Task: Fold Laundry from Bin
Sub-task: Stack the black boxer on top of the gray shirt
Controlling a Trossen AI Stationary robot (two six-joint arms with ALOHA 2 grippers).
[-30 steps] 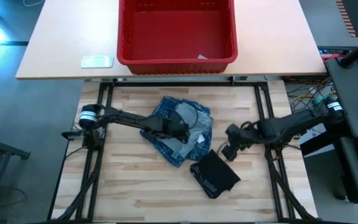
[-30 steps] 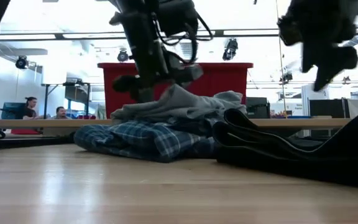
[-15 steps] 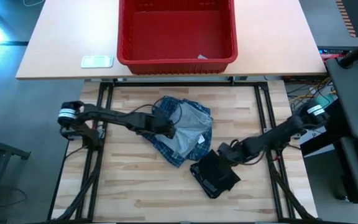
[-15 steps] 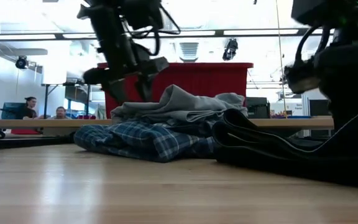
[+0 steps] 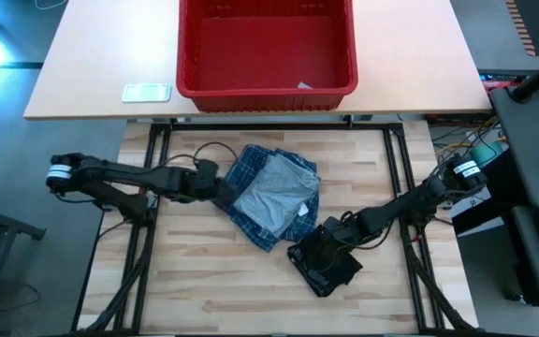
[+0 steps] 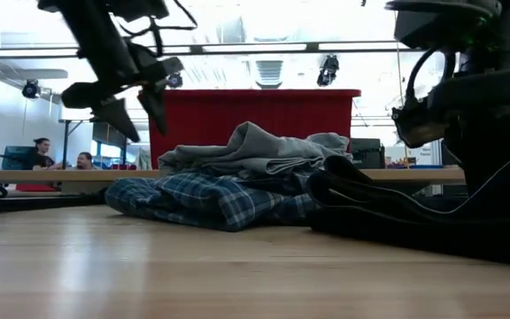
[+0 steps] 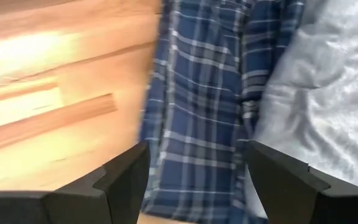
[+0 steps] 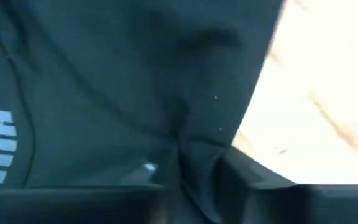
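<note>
Two grippers: left gripper (image 7: 194, 180) spread by plaid shirt (image 7: 210, 112) — right gripper (image 5: 330, 245) pinching black garment (image 5: 326, 264), wrist-view only.

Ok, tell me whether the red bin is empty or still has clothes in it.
No clothes inside: the high view shows the red bin with a bare floor, just one small pale scrap near a corner. All the garments lie on the wooden table.

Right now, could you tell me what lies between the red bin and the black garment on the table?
In the high view, the grey T-shirt on the plaid shirt lies between the red bin and the black garment.
</note>
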